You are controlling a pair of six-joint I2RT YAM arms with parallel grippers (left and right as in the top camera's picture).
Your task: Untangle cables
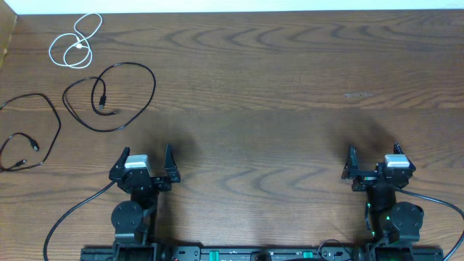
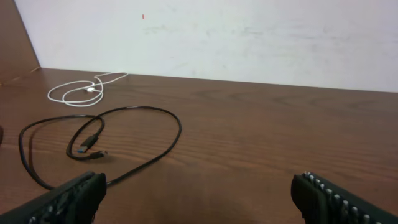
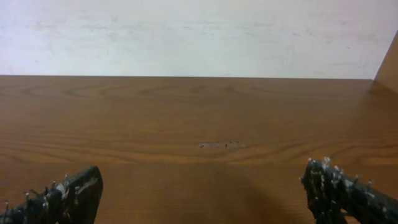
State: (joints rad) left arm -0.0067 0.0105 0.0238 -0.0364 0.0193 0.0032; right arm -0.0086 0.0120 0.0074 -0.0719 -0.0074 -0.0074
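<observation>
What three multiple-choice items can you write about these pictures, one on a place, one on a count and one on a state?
1. Where on the brown wooden table lies the thin white looped cable?
A. far left part
B. centre
C. beside the right arm

2. How many thin black cables lie on the table?
A. one
B. two
C. four

3. How stand the left gripper and the right gripper?
A. both shut
B. left shut on a cable
C. both open, empty

Key:
1 A, the overhead view shows it near the far left corner.
2 B, a thin black cable with a wide loop and a second thin black cable at the left edge.
3 C, each pair of fingers stands wide apart with only table between.
</observation>
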